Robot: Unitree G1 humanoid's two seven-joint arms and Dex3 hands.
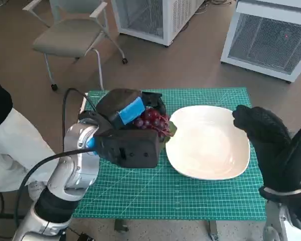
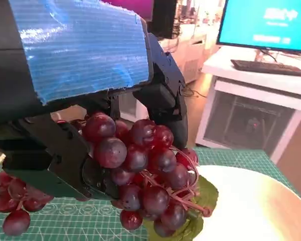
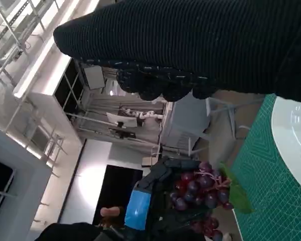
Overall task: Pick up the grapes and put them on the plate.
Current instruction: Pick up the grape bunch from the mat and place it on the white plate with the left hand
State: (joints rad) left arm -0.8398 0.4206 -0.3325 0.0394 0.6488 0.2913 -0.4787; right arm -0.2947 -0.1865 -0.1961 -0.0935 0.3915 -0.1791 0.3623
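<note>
Hanging from the left hand [image 2: 85, 100], whose fingers [image 2: 165, 100] are closed round its upper part beside the plate [image 1: 210, 145], the grapes [image 2: 140, 170] look soft, loose and bruisable; a gentle hold near the stem is judged safest; the right hand [image 1: 276, 145] is spread, empty.

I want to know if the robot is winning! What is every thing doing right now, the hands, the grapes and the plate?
left hand: holds the grapes, lifted beside the plate.
grapes: gripped by the left hand, not yet on the plate.
plate: lies on the green mat, nothing on it.
right hand: holds nothing, raised beside the plate's right edge.
</note>
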